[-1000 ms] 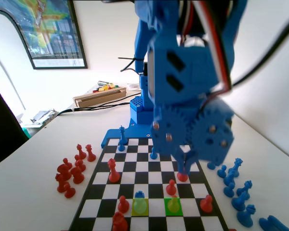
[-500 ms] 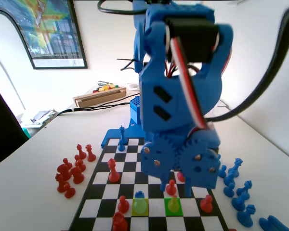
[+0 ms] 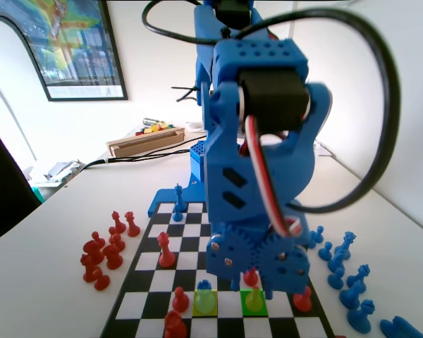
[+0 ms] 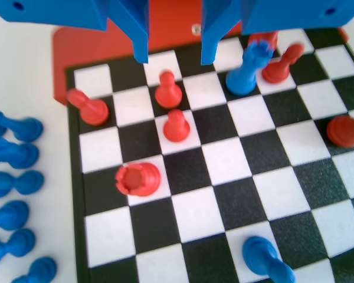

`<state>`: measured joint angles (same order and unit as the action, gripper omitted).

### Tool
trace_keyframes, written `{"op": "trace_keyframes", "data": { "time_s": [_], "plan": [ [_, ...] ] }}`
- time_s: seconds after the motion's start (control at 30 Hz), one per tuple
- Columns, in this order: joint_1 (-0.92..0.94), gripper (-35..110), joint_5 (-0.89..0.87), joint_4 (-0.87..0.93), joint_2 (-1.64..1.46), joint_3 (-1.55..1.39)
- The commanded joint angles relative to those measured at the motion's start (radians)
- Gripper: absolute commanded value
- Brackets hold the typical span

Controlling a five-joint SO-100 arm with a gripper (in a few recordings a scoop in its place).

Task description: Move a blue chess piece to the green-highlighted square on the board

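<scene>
The blue chess piece, short with a notched flat top, stands on the lime square near the board's close end; in the wrist view it sits upper right. A red pawn occupies the green-highlighted square. My gripper hangs low just behind that pawn, to the right of the blue piece. In the wrist view my gripper is open with nothing between its jaws, and a red pawn lies just below the gap.
Red pieces crowd the near end: two pawns, a rook, others. Another blue piece stands mid-board. Spare blue pieces lie right of the board, spare red ones left.
The arm has lowered. The gripper went from closed to open.
</scene>
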<state>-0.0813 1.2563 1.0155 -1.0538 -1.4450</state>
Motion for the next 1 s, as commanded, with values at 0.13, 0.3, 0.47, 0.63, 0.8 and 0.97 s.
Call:
{"op": "trace_keyframes", "data": {
  "time_s": [0.13, 0.3, 0.47, 0.63, 0.8, 0.97],
  "plan": [
    [-0.029, 15, 0.025, -0.006, -0.005, 0.006],
    [-0.034, 14, 0.028, -0.012, 0.021, 0.020],
    [-0.035, 14, 0.031, -0.017, 0.032, 0.025],
    [-0.031, 13, 0.034, -0.018, 0.046, 0.031],
    [-0.029, 13, 0.037, -0.018, 0.052, 0.044],
    [-0.026, 13, 0.032, -0.011, 0.066, 0.072]
  ]
}}
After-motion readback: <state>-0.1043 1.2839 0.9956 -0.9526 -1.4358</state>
